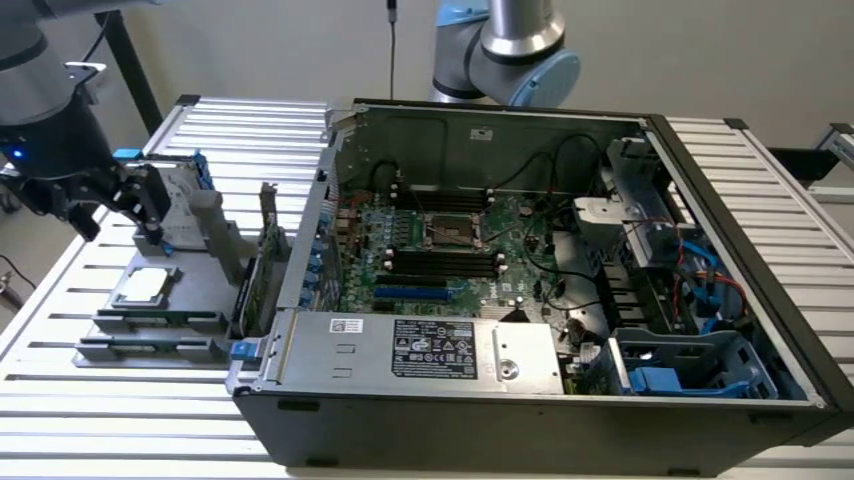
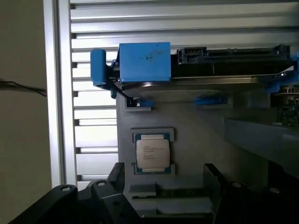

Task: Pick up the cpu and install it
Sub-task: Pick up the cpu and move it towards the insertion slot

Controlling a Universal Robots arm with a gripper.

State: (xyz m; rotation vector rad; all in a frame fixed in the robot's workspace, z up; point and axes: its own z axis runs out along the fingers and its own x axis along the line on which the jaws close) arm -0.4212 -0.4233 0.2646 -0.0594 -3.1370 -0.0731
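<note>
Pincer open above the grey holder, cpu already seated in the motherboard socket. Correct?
No. The cpu lies in the grey holder, not in the socket; the wrist view shows it. The pincer is indeed open above that holder.

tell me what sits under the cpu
The cpu lies flat on a grey holder plate, which rests on the slatted table. The plate's surface directly beneath the chip is covered by it.

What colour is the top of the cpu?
Silvery metal; the cpu shows best in the wrist view.
</note>
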